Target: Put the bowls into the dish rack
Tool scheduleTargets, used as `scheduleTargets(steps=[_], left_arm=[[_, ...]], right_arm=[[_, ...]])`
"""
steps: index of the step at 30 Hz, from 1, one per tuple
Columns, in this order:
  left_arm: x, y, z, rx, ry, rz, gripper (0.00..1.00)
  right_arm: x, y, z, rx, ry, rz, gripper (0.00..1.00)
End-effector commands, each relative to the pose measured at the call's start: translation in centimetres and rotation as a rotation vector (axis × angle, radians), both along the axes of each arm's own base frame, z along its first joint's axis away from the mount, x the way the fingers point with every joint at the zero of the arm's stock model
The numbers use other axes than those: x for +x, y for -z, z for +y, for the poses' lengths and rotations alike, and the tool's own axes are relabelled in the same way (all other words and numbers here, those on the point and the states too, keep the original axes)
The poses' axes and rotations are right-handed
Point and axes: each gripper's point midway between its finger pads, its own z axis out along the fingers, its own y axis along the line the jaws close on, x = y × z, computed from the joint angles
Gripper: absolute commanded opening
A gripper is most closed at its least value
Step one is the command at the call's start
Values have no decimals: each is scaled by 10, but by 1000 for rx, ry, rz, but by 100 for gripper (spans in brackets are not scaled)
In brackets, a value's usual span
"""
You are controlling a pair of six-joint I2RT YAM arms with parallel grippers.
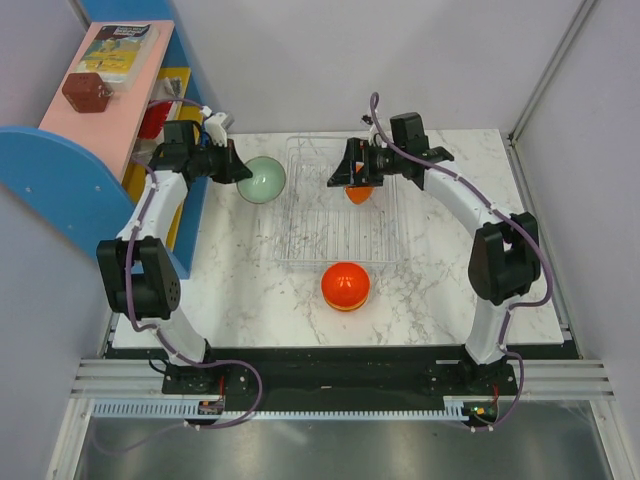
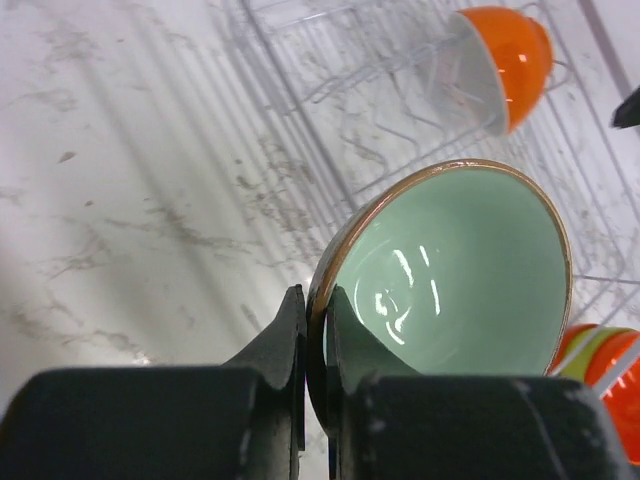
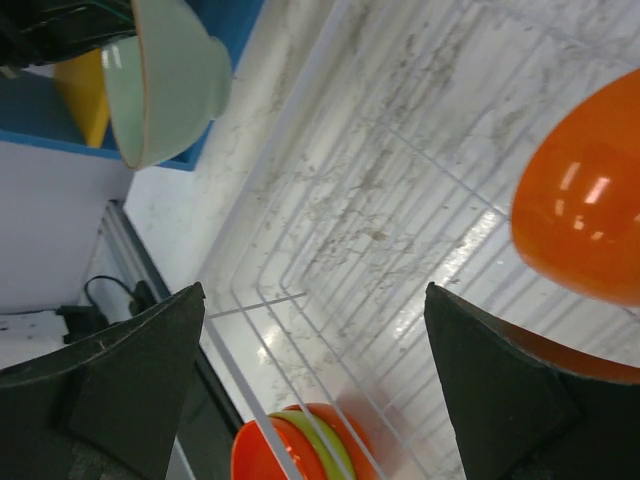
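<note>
Left claw point(image 2: 315, 335) is pinching the rim of the green bowl point(image 2: 460, 280): I am seeing one finger point(image 2: 285, 345) outside the wall and the other inside, the jaws nearly closed with only the rim between them. The green bowl is hanging tilted on edge, mouth facing back toward the wrist camera, just beside the far left corner of the dish rack point(image 1: 330, 235) and outside it; I am not able to tell whether its lower edge is touching the bench point(image 1: 440, 290). Right claw point(image 3: 312, 300) is sitting over the far middle of the rack with its jaws spread wide and nothing between them. The orange bowl point(image 3: 585, 210) is standing on edge inside the rack at the far side, white interior facing the left arm, just beside one of the right claw's fingers; whether that finger is touching it I am not able to tell. A bowl stack point(image 1: 345, 286), orange dome uppermost with a yellow-green rim showing beneath, is resting on the bench just in front of the rack's near side, outside it. The blue and pink shelf unit point(image 1: 60, 180) is standing along the bench's left edge.
</note>
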Motion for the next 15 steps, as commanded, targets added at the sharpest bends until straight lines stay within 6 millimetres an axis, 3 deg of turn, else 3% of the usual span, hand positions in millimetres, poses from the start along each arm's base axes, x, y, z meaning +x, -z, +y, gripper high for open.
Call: scheduleTargets(steps=[1,2,8,15], left_arm=[[-27,-58,-57,-76,228,-160,2],[-33,-62,-69,-79,261,-168,2],[-52,-70,-116,-104,395,-176,2],[-65,-74,-147,-119,483,-178,2]], right_arm=[[-33,-53,28,244,-172,-28,98],[-36,-48,28,259,-167,9,98],[-42,-56,29,357,-183,25,98],[-44,-54,27,420,-191,47,98]])
